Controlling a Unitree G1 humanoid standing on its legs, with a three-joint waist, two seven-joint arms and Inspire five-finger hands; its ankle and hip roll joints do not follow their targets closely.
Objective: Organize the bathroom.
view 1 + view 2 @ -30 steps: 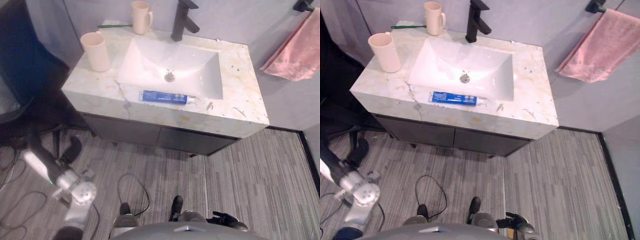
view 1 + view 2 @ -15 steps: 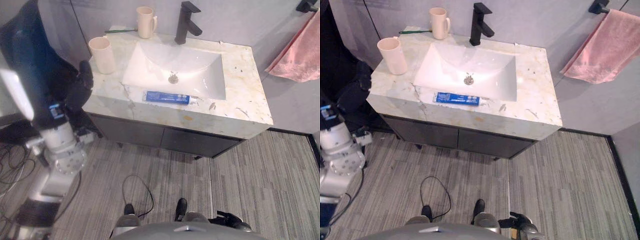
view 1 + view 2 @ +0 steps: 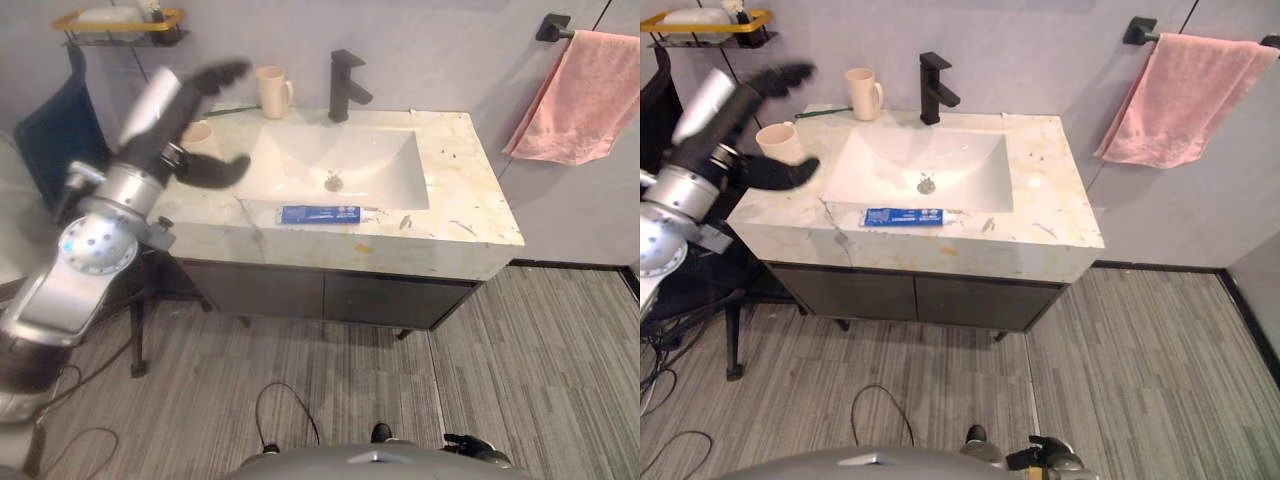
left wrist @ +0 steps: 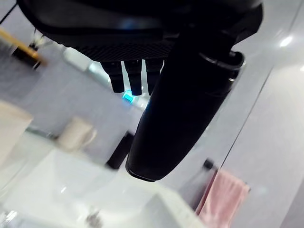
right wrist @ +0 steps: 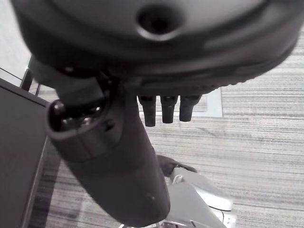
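The left robot hand is raised over the left end of the marble tabletop, its fingers straight and spread and its thumb standing apart; it grasps nothing. In the left wrist view the same hand shows the thumb extended and the fingers in a straight row, with the basin past them. The right robot hand appears in its own wrist view above the grey striped floor, fingers straight and thumb out, holding nothing.

On the tabletop, a blue toothpaste tube lies flat along the front rim of the white sink, its cap end pointing right. A cream cup stands at the left end of the tabletop, just under the raised left hand and partly covered by it. A second cream mug with a handle stands at the back, left of the black faucet. A green toothbrush lies just left of that mug. A pink towel hangs from a black rail on the wall to the right. A yellow-rimmed wall shelf sits at the upper left.
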